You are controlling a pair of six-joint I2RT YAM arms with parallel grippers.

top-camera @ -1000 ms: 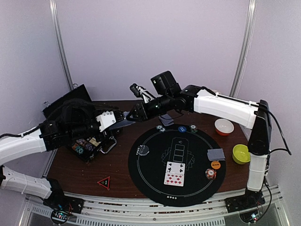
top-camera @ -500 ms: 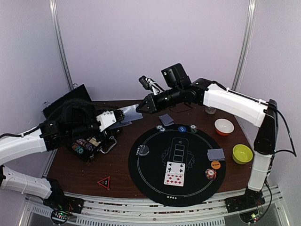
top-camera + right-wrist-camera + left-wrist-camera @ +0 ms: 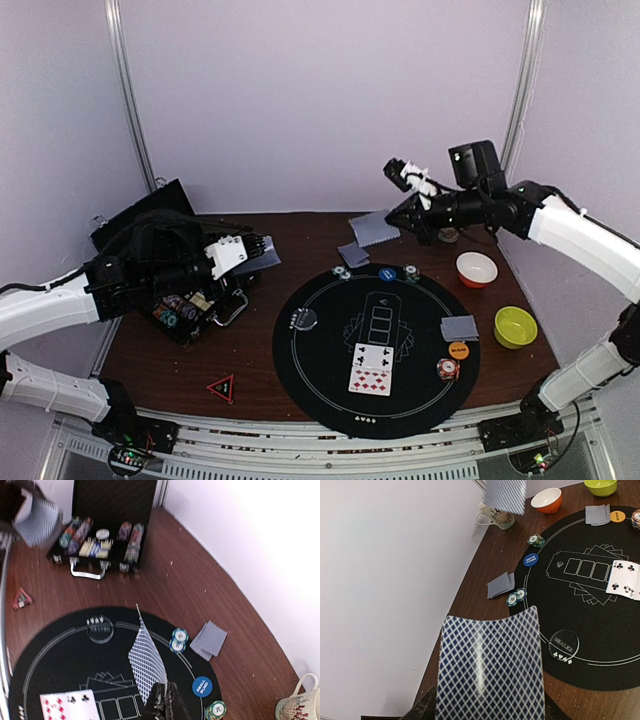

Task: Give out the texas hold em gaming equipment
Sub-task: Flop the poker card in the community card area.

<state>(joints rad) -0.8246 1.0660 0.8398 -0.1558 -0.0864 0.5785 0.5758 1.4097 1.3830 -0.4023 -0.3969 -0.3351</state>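
Dealing looked to be the step in hand: the right tool [image 3: 404, 214] was pressed together on the edge of a single card [image 3: 374, 230], back side up, held in the air above the far part of the bench [image 3: 250, 350], near the mug [image 3: 496, 516] and clear of everything below. The left tool [image 3: 247, 250] hung over the left side of the bench with its fingers closed around the deck [image 3: 487, 672]. One face-down pair [image 3: 352, 254] lay just past the far rim of the black mat [image 3: 320, 385], beside two chips [image 3: 342, 272] and a blue button [image 3: 387, 273]. Another face-down pair [image 3: 459, 327] lay at the mat's right rim near an orange button [image 3: 458, 350], and face-up cards [image 3: 371, 370] lay at its near side. Which seat the held card was meant for could not be told. To do it well, the pinch would need to be firm, since only an edge was gripped and the card showed a bend in the right wrist view. The arm should carry it high enough to pass over the mug and the orange bowl [image 3: 476, 268], then come low and tilt the card near flat before letting go, so that it would land without flipping or sliding into the chips.
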